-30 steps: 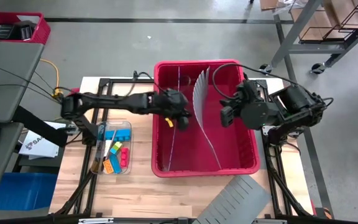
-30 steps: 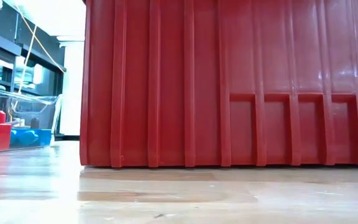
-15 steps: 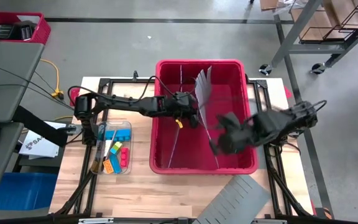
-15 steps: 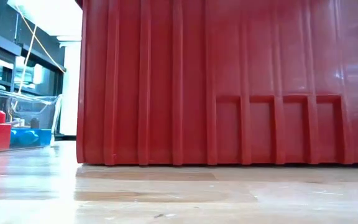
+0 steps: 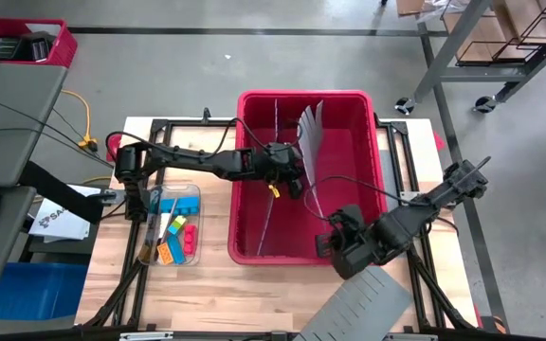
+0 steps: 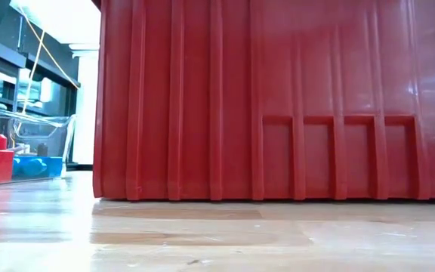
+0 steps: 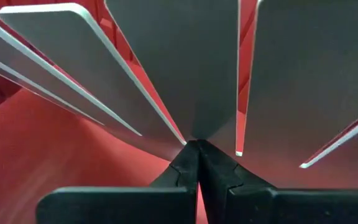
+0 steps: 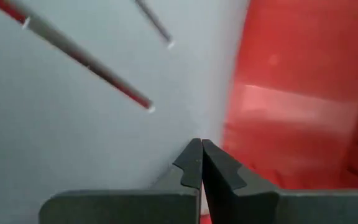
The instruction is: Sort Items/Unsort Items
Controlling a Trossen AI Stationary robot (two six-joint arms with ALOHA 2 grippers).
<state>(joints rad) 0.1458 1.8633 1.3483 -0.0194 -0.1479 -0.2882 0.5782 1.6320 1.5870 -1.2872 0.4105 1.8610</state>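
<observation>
My rig sits in a workshop or robotics lab.
I see a bare concrete floor (image 5: 254, 62), wheeled metal shelving (image 5: 500, 43) holding cardboard boxes, a wooden table (image 5: 216, 284) on a black frame, and a desk (image 5: 8, 142) alongside.

My overhead camera looks straight down on the whole tabletop (image 5: 216, 284). My low one sits at tabletop level, close against the red bin (image 6: 278, 98) wall. Both wrist cameras peer past each pincer into that bin, right up against grey dividers (image 7: 185, 62).
</observation>
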